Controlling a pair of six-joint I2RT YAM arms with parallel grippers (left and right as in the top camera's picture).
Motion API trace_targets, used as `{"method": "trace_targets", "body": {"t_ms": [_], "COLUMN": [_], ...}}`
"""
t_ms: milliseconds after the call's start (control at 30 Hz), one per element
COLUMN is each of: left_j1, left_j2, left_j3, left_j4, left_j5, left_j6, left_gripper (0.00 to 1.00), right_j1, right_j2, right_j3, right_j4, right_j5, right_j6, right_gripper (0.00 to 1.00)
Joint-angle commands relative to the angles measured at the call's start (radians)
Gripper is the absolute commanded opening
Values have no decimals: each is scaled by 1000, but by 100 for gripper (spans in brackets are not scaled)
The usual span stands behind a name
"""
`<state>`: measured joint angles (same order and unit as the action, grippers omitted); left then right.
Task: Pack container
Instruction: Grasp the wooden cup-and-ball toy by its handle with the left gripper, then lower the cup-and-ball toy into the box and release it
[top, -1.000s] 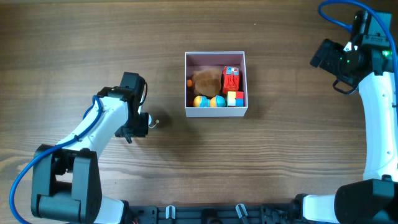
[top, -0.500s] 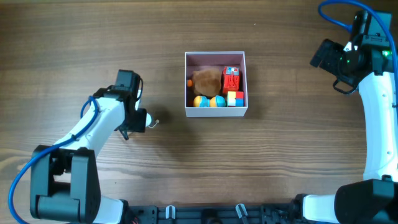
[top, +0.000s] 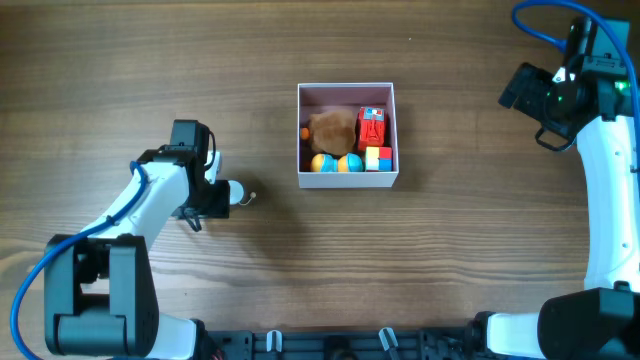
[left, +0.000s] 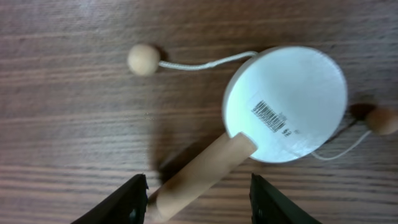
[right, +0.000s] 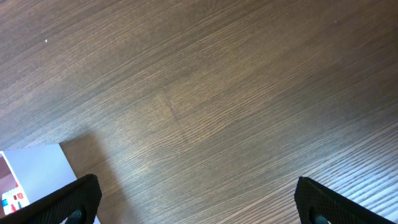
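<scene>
The container (top: 347, 182), a white-walled square box with a pink inside, stands mid-table and holds a brown plush (top: 331, 128), a red toy (top: 372, 126), blue-and-yellow balls (top: 336, 163) and a coloured cube (top: 378, 158). A small white rattle drum (left: 286, 102) with a wooden handle (left: 205, 171) and two beads on strings lies on the table left of the box. My left gripper (left: 199, 202) is open, its fingers on either side of the handle's end; it also shows in the overhead view (top: 218, 195). My right gripper (right: 199, 202) is open and empty over bare wood.
The right arm (top: 555, 95) is at the far right of the table, away from the box. A corner of the container (right: 31, 180) shows at the lower left of the right wrist view. Wood-grain table all around.
My left arm has drawn back to the left, so the wrist sits farther from the box. The right arm and the box have not moved.
</scene>
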<state>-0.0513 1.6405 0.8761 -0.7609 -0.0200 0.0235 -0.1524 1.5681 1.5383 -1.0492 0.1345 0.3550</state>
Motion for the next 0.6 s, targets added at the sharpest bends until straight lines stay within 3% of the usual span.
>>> {"method": "trace_targets", "body": {"t_ms": [0, 167, 467, 567], "left_j1": [4, 4, 3, 3], "left_j2": [-15, -15, -13, -13], "left_j3": [-26, -56, -58, -58], "left_j4": [34, 73, 47, 47], "left_j5": [69, 69, 79, 81], "left_j6": [71, 78, 77, 72], "left_gripper": [55, 52, 34, 17], "right_j1": [-2, -2, -2, -2], "right_j2": [10, 10, 10, 10], "right_j3": [-5, -5, -5, -5], "right_j4": [2, 2, 2, 2], "right_j5": [-8, -8, -8, -8], "right_j6": [11, 12, 11, 12], "right_gripper": [100, 100, 100, 100]}}
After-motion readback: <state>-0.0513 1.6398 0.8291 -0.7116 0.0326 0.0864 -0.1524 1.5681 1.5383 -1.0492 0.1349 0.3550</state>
